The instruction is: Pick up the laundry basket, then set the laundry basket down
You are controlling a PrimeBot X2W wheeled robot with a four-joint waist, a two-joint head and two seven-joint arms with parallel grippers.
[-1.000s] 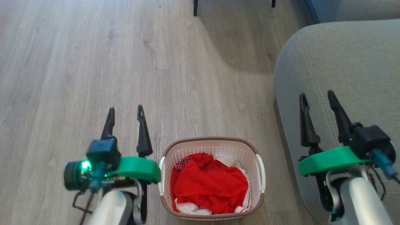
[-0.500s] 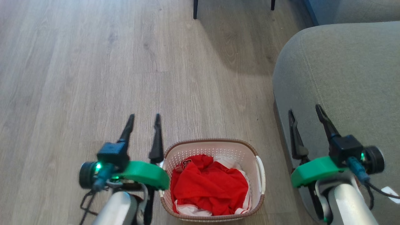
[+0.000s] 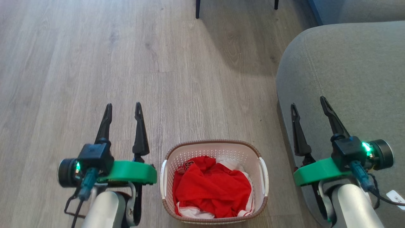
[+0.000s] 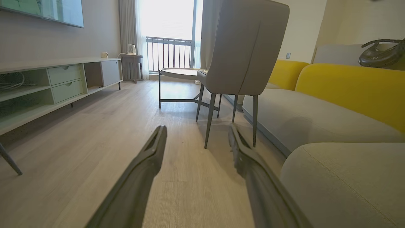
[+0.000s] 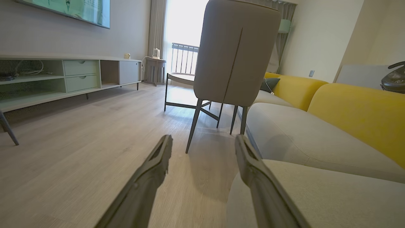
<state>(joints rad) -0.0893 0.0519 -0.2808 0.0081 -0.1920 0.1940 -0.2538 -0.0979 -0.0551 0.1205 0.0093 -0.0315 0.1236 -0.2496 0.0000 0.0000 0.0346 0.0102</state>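
1. Head view: the laundry basket (image 3: 215,142) sits on the wood floor (image 3: 95,63) at the bottom middle, red-and-white clothes (image 3: 212,190) piled inside. Left claw (image 3: 123,104) hovers just left of it, right claw (image 3: 308,101) is off to the right over the grey sofa (image 3: 348,79); both have their fingers (image 3: 140,136) spread apart with nothing in them
2. Left wrist view: its two dark fingers are wide apart, pointing along the floor toward a grey chair (image 4: 243,47)
3. Right wrist view: same deal, fingers apart, sofa cushion under the right-hand one, low cabinet (image 5: 79,76) along the left wall
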